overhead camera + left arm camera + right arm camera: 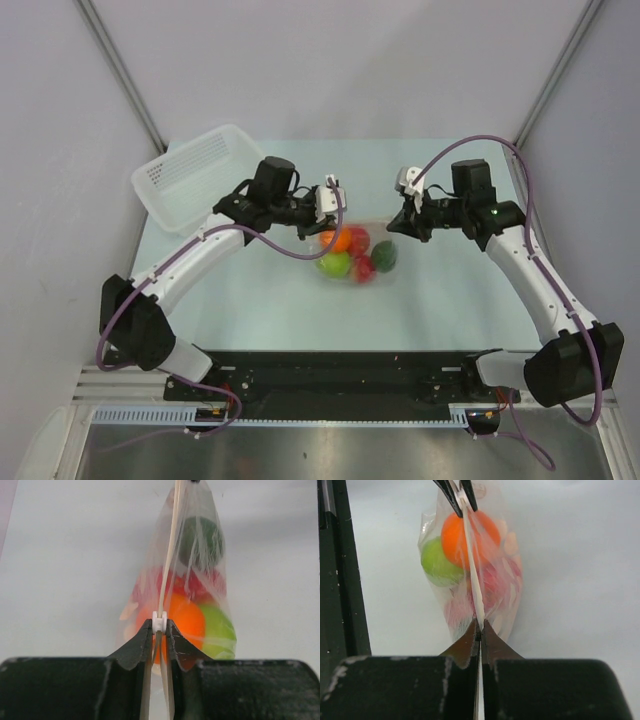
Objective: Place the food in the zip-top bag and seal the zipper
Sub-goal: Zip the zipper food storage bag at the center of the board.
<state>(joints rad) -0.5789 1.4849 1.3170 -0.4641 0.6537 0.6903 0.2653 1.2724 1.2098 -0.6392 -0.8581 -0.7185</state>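
Note:
The zip-top bag point(374, 279) hangs between my two grippers above the table's middle. Inside it is the food: an orange piece point(342, 240), a light green one point(334, 264), two red ones point(360, 246) and a dark green one point(386, 255). My left gripper point(328, 222) is shut on the zipper point(168, 565) at its white slider point(159, 621). My right gripper point(396, 228) is shut on the zipper's other end point(472, 575). The zipper runs taut and straight from one gripper to the other. No yellow piece shows.
A white perforated basket point(195, 175) stands at the back left of the pale table point(460, 300). Grey walls close in at the back and on both sides. The arm bases sit on a black rail point(330, 385) at the near edge.

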